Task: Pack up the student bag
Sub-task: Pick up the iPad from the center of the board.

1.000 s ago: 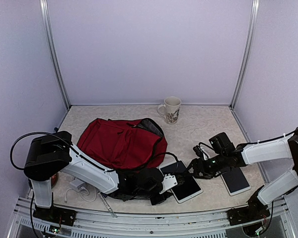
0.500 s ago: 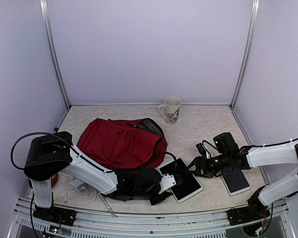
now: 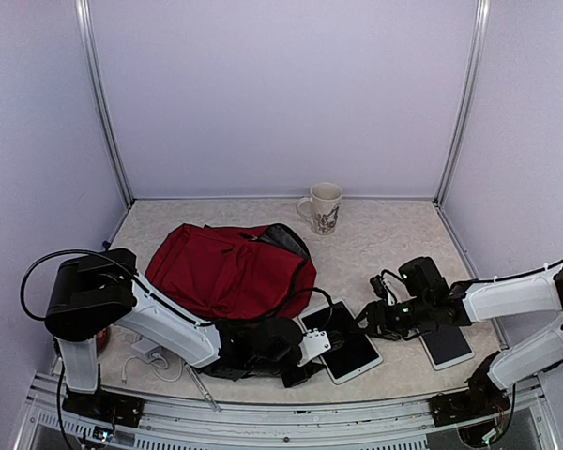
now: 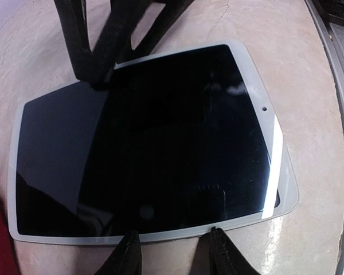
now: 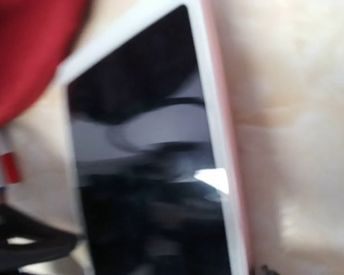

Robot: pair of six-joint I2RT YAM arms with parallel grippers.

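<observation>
The student bag (image 3: 227, 271), a large dark-red backpack, lies at the left centre with its black straps (image 4: 97, 34) trailing to the front. A white-framed tablet (image 3: 343, 342) with a black screen lies flat just right of it. My left gripper (image 3: 310, 345) is low at the tablet's left edge; in the left wrist view it (image 4: 173, 255) is open and empty, its tips at the rim of the tablet (image 4: 155, 143). My right gripper (image 3: 370, 319) is at the tablet's right edge. The right wrist view is blurred, showing the tablet (image 5: 149, 160) close below, a corner of the bag (image 5: 28, 51) and one fingertip (image 5: 265, 269) set wide to the right.
A second white tablet (image 3: 447, 345) lies under my right forearm. A patterned mug (image 3: 324, 206) stands at the back. A white charger with its cable (image 3: 146, 352) lies at the front left by my left arm's base. Walls enclose three sides.
My right gripper has closed a little at the tablet's right edge. The left arm, the tablet and the bag have not moved.
</observation>
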